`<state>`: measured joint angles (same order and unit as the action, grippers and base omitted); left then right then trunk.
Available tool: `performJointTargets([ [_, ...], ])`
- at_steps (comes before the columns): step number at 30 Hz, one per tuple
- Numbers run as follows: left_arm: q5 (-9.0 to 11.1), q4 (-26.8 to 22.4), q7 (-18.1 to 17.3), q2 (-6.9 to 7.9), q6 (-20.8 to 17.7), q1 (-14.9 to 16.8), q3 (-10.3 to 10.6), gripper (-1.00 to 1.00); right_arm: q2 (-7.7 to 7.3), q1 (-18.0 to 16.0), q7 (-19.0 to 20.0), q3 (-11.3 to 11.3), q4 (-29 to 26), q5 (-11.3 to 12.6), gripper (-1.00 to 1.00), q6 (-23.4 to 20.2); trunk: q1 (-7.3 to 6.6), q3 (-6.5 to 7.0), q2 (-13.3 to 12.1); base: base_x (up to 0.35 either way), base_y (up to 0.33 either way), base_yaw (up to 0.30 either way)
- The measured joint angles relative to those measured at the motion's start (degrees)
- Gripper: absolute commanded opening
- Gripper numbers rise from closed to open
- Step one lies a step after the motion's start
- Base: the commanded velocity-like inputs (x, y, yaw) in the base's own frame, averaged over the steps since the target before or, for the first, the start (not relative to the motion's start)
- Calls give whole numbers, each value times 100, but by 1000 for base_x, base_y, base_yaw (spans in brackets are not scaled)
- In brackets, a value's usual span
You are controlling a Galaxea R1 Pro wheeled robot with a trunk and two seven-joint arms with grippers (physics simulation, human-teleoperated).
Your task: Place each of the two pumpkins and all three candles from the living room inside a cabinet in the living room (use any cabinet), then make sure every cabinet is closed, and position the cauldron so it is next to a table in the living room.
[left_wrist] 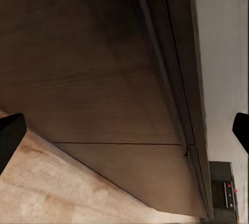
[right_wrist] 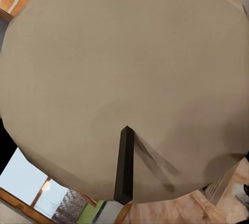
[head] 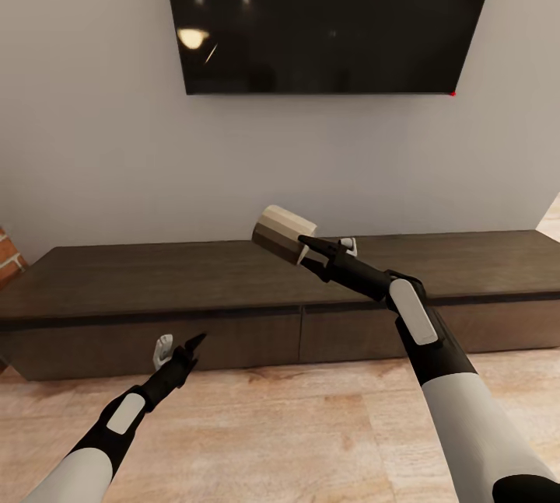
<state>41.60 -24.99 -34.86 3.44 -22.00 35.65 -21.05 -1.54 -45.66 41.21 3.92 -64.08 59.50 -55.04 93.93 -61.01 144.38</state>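
Candle (head: 283,234), a stubby grey-brown cylinder with a paler end, sits clamped in your right hand (head: 305,248) above the cabinet (head: 233,332). Its drawers look closed, so use your left hand (head: 180,349), open and empty just before a smooth dark wood front, to pull one out first.

The cabinet (head: 233,285) was dark matt wood; at 6 o'clock the floor (head: 295,441) pale wood; the TV (head: 327,13) glossy; the candle (head: 281,234) matt.
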Motion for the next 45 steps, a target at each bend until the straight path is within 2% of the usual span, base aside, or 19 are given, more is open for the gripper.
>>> performJointTargets([
  [6, 5, -1, -653, 24, -69, -11, -28, 100, 0, 0, 8, 7, -1, 0, -100, 0, 0, 0, 0, 0, 0, 0],
  [10, -1, -6, -821, 32, -208, -23, -28, 100, 6, 0, 9, 13, 0, 2, -100, 0, 0, 0, 0, 0, 0, 0],
  [17, -9, -1, -952, 34, -237, -26, -15, 100, 0, 1, 4, 11, 24, 16, -100, -4, 0, 0, 0, 0, 0, 0],
  [23, -9, -1, -1460, 26, -231, -26, -11, 100, -2, 7, -2, 6, 49, 27, -100, -8, 0, 0, 0, 0, 0, 0],
  [42, -28, 0, -1576, 34, -211, -35, -2, 100, 0, 9, -63, 5, 63, 6, -100, 2, 0, 0, 0, 0, 0, 0],
  [45, -25, -1, -1681, 34, -211, -35, -4, 100, 0, 15, -68, 5, 69, 4, -100, -6, 0, 0, 0, 0, 0, 0],
])
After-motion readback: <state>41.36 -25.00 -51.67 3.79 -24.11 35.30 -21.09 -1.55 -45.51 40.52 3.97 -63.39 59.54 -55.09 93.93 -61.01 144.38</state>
